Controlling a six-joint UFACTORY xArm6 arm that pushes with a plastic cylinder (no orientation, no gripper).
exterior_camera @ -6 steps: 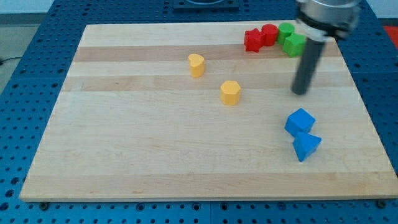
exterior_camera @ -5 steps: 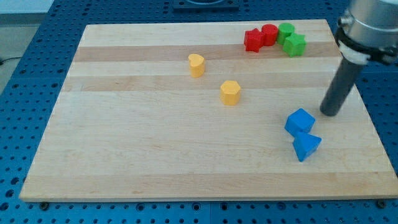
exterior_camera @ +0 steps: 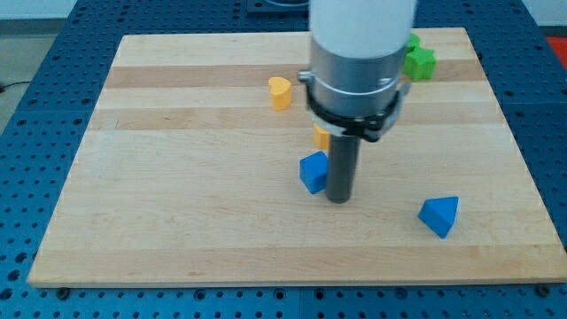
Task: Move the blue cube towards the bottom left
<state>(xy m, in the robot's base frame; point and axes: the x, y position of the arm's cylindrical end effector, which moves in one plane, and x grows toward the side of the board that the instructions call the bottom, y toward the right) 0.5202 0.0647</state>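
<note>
- Blue cube (exterior_camera: 313, 171) sits mid-board, just below center.
- The tip (exterior_camera: 338, 198) touches its 4 o'clock side; it's a bare rod, holding nothing.
- Push underway; next move looks like driving toward 7 o'clock.

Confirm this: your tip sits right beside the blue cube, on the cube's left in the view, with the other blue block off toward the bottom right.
Not quite: my tip sits on the blue cube's right, as the camera view shows. The other blue block is indeed toward the bottom right.

A pale wooden board (exterior_camera: 177, 221) lies on blue perforated table (exterior_camera: 27, 177).
</note>
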